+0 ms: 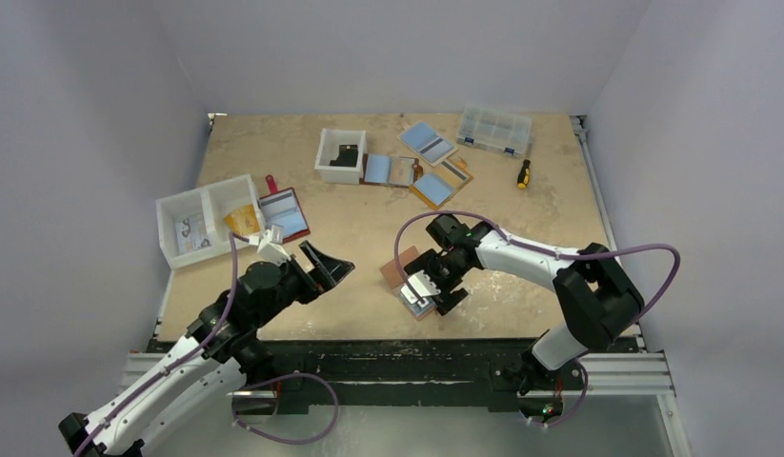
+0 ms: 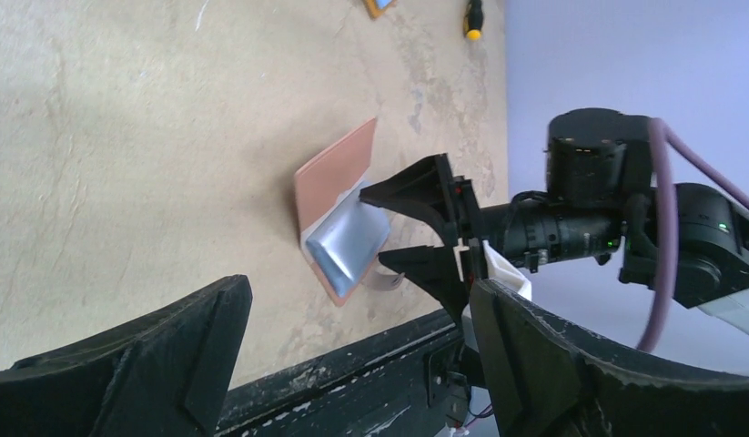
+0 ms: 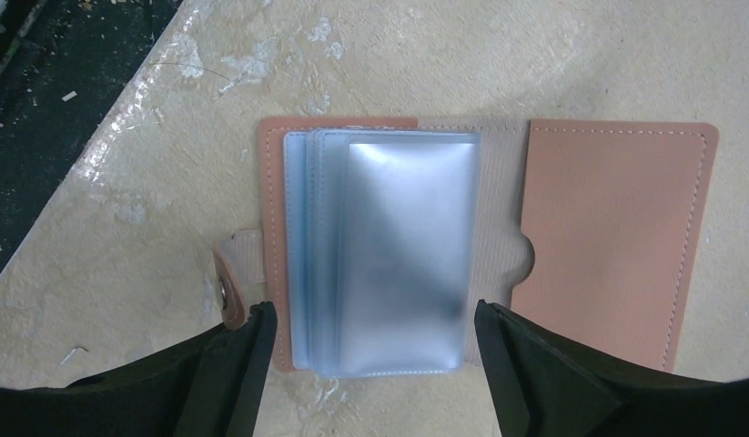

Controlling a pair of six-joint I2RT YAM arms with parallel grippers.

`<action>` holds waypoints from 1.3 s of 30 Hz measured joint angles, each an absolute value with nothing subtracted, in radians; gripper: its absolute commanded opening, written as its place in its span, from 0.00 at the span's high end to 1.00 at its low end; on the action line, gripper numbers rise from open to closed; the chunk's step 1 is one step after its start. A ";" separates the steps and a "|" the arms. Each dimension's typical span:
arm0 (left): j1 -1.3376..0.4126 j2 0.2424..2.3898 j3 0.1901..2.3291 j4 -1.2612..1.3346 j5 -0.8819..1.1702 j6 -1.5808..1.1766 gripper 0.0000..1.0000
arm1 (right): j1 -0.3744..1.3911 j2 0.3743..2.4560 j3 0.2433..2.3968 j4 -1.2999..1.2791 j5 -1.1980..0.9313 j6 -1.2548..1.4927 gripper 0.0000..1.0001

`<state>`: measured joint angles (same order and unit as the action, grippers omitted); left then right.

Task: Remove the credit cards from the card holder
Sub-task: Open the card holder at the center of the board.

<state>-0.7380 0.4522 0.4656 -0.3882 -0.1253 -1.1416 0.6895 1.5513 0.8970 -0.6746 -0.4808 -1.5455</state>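
The tan card holder (image 1: 395, 269) lies open and flat near the table's front edge. A stack of frosted bluish plastic sleeves (image 3: 402, 246) is fanned over its front right half, and the back left half (image 3: 616, 228) is bare tan. A snap tab (image 3: 232, 282) sticks out at its front right side. The credit cards are hidden; I cannot tell what the sleeves hold. My right gripper (image 3: 372, 314) hangs open just above the near edge of the sleeves, a finger on each side, touching nothing. My left gripper (image 1: 332, 262) stands open to the left of the holder (image 2: 334, 168), well apart from it, with nothing in it.
A white two-part bin (image 1: 192, 224) and a dark red wallet (image 1: 283, 211) sit at the left. At the back are a small white box (image 1: 340, 154), orange and blue wallets (image 1: 440, 181), a clear organiser (image 1: 494, 129) and a screwdriver (image 1: 524, 173). The black front rail (image 1: 397, 347) runs close below the holder.
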 measured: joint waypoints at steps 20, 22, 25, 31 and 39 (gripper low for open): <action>-0.778 0.778 0.385 -0.185 0.110 -1.129 0.10 | 0.720 1.570 0.898 -0.567 -0.425 -1.187 0.63; -0.802 0.813 0.385 -0.147 0.119 -1.122 0.10 | 0.719 1.568 0.898 -0.554 -0.432 -1.123 0.64; -0.834 0.857 0.368 -0.057 0.123 -1.126 0.13 | 0.718 1.567 0.898 -0.544 -0.437 -1.041 0.72; -0.862 0.959 0.309 0.106 0.123 -1.169 0.14 | 0.705 1.571 0.939 -0.545 -0.437 -0.872 0.89; -0.865 1.000 0.298 0.244 0.079 -1.225 0.14 | 0.659 1.584 1.026 -0.524 -0.437 -0.745 0.98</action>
